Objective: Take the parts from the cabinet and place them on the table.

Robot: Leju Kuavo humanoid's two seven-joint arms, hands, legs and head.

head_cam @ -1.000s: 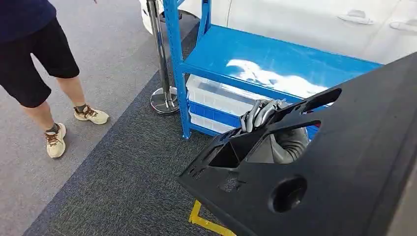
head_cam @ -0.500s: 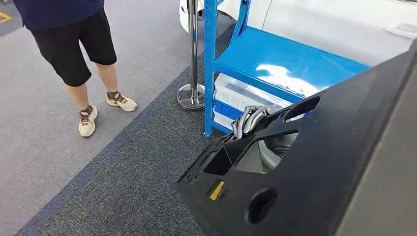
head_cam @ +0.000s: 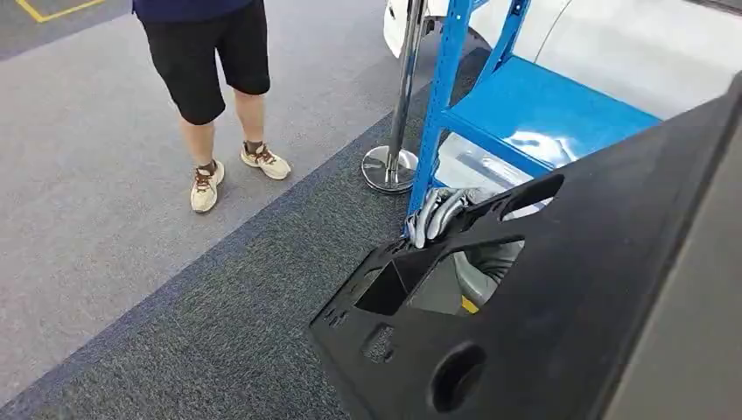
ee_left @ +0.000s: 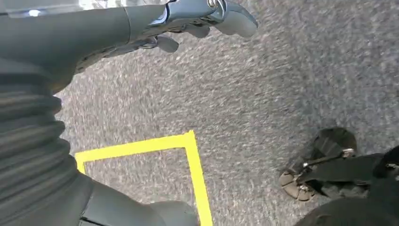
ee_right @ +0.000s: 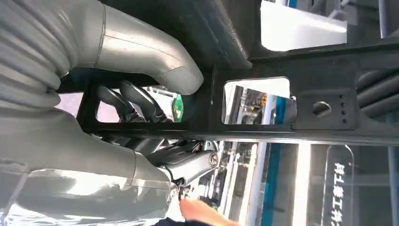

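Clearly the biggest thing in the head view is the black panel (head_cam: 560,297), a broad moulded sheet with cut-out windows and a round hole, which fills the lower right and tilts up toward the camera. It is off the blue rack (head_cam: 534,114) and carried in the air over the dark carpet (head_cam: 219,332), so the part seems to be out of the cabinet and on its way; no table shows, so I judge the setting-down is not yet done. Held edge-up and close to the body like this, a sheet this wide is probably easier to steer past the rack's post.

Beyond the rack stands a chrome post (head_cam: 398,105) on a round foot, and a person (head_cam: 214,79) in dark shorts and pale shoes stands on the lighter floor, well apart from the panel.

The right hand (head_cam: 437,214) reaches up through one of the panel's windows, its pale fingers hooked over a rib at the panel's upper edge. The right wrist view shows the thick thumb (ee_right: 155,61) pressed on one face of a black bar and the darker fingers (ee_right: 127,101) wrapped behind it, so this hand is clamped on the panel.

The left hand (ee_left: 188,23) hangs over the carpet near a yellow floor line (ee_left: 188,160), fingers loosely apart and holding nothing.
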